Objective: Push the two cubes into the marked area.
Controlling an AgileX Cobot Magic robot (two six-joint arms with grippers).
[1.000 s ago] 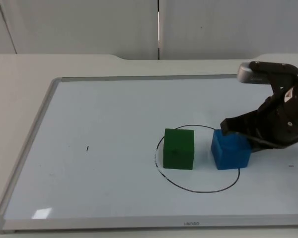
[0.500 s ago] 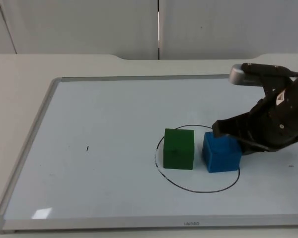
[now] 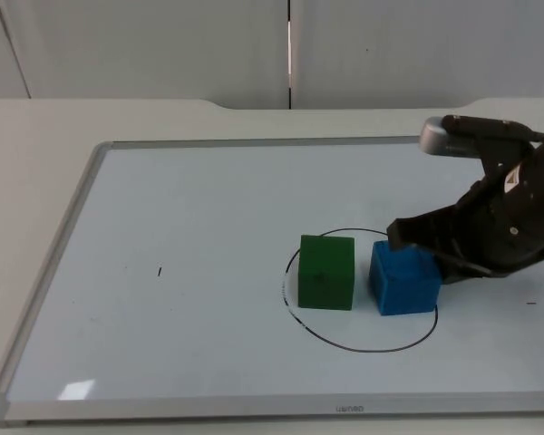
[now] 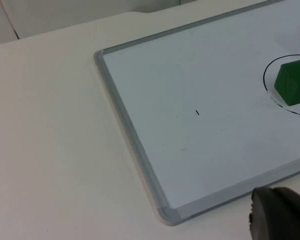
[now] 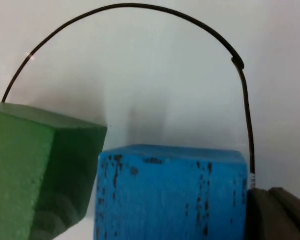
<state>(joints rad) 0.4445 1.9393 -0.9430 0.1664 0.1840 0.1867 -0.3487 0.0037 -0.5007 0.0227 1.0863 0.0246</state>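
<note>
A green cube [image 3: 326, 272] sits inside the left part of the black drawn circle [image 3: 363, 349] on the whiteboard. Just to its right, a small gap away, is a blue cube [image 3: 403, 278], whose right edge lies at the circle's line. My right gripper [image 3: 423, 256] rests against the blue cube's right, far side. The right wrist view has the blue cube [image 5: 172, 192] up close, the green cube [image 5: 37, 170] beside it and the circle line [image 5: 140, 6] beyond. My left gripper [image 4: 280, 216] waits off the board's near-left corner, with the green cube [image 4: 295, 82] far ahead of it.
The whiteboard has a grey frame [image 3: 50, 263] raised slightly above the white table. A small black mark [image 3: 160, 271] lies on the board's left half. The grey partition wall [image 3: 163, 45] closes off the back.
My right gripper moved left and pushed the blue cube left, closer to the green cube and inside the circle. Over the last half second almost nothing moved.
</note>
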